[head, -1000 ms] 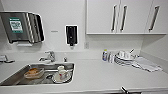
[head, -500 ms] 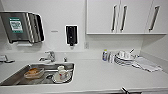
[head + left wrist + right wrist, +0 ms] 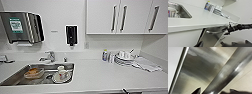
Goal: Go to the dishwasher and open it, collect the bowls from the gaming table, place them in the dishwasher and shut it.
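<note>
Nothing moved — dishwasher (image 3: 205,70) handle (image 3: 226,73) close.

White counter (image 3: 105,75), steel sink (image 3: 15,77) – mug (image 3: 61,73) inside, stacked plates (image 3: 123,60), wall cabinets (image 3: 125,15)

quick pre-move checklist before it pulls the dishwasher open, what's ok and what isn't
1. Right gripper lined up on the handle: ok. The bar handle runs between its two dark fingertips in the right wrist view.
2. Grip closed on the handle: cannot tell.
3. Dishwasher door state: ok. In the left wrist view the steel front looks tilted out a little from under the counter edge, though this is hard to judge.
4. Space below for the door to swing down: cannot tell.
5. Countertop items away from the edge: ok. The stacked plates and the cloth sit near the wall.
6. Left gripper away from the door: cannot tell.
</note>
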